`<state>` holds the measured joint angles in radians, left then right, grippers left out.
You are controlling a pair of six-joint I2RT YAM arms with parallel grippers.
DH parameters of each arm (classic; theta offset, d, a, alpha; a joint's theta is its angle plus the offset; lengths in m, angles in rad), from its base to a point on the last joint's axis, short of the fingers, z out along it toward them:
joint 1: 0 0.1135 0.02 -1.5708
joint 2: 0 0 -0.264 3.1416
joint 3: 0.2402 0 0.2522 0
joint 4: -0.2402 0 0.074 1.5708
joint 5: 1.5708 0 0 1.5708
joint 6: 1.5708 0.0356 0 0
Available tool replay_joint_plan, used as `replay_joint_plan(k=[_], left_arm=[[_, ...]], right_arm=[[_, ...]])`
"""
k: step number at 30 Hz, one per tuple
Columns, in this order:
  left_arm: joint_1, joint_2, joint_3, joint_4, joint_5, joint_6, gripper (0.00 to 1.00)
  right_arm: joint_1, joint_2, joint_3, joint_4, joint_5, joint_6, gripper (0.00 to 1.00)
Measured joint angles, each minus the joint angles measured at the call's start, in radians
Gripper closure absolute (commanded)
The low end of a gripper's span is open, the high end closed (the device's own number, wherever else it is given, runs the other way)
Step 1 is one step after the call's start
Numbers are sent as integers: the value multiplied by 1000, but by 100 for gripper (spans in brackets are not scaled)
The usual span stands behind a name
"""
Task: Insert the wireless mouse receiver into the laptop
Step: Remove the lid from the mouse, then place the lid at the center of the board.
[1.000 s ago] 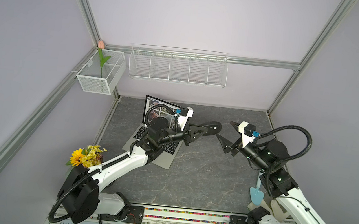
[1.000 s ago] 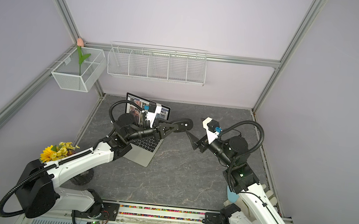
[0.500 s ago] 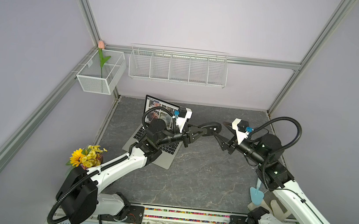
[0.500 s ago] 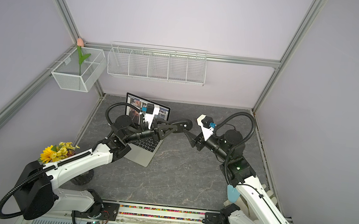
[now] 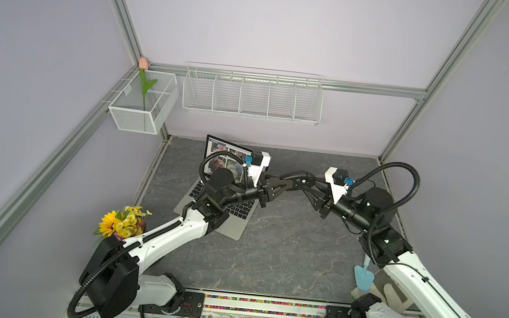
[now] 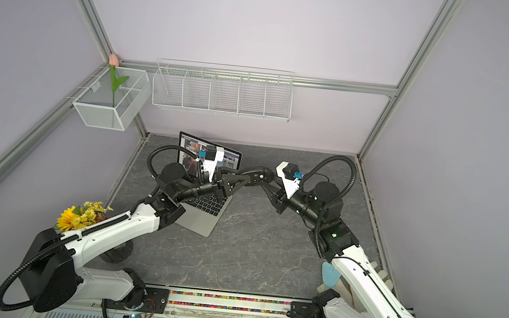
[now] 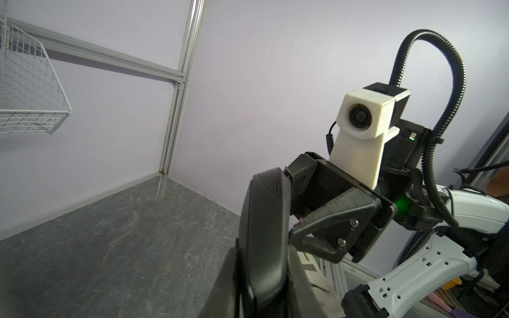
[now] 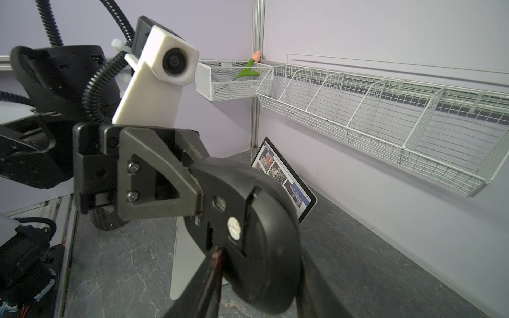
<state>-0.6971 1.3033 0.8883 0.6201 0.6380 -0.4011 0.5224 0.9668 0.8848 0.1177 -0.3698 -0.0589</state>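
Observation:
A flat black mouse (image 5: 299,180) (image 6: 258,176) hangs in the air right of the laptop (image 5: 232,226) (image 6: 203,223), which stands open at the back left. My left gripper (image 5: 290,184) (image 7: 261,261) is shut on the mouse's edge. From the opposite side my right gripper (image 5: 308,186) (image 8: 261,256) is closing on the mouse (image 8: 248,209), one finger against its underside and the other along its curved back. That underside shows a narrow slot and a white round sticker. The wireless mouse receiver does not show as a separate thing; it is hidden.
A long white wire basket (image 5: 252,96) hangs on the back wall and a mesh box with a tulip (image 5: 142,104) on the left wall. A sunflower bouquet (image 5: 122,223) stands front left, behind my left arm. A light blue tool (image 5: 363,276) sits at the front right.
My right arm has swung left to the mouse, and its jaws have narrowed from wide open onto it. The left gripper has kept its hold, shifting slightly.

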Motion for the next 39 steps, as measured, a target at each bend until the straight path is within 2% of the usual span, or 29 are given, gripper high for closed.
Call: replay_joint_plan(k=[10, 14, 17, 25, 28, 31, 35, 39], left_arm=[[3, -2, 0, -56, 16, 47, 100], [10, -17, 0, -115, -13, 85, 100], [31, -21, 0, -155, -35, 99, 100], [32, -48, 0, -201, -44, 119, 100], [31, -57, 0, -230, -100, 128, 100], [34, -62, 0, -269, -180, 141, 100], [64, -62, 0, -341, -238, 147, 100], [104, -62, 0, -417, -257, 148, 100]], right_arm=[[-65, 0, 15, -67, -102, 3, 83], [-95, -3, 16, -95, -153, 10, 90], [-104, -18, 21, -97, -186, 10, 93], [-124, -23, 21, -104, -214, 10, 93], [-127, -33, 21, -144, -95, 20, 93], [-128, -15, 53, -265, 154, 72, 93], [-86, 93, 89, -436, 457, 157, 93], [4, 261, 82, -608, 652, 279, 93]])
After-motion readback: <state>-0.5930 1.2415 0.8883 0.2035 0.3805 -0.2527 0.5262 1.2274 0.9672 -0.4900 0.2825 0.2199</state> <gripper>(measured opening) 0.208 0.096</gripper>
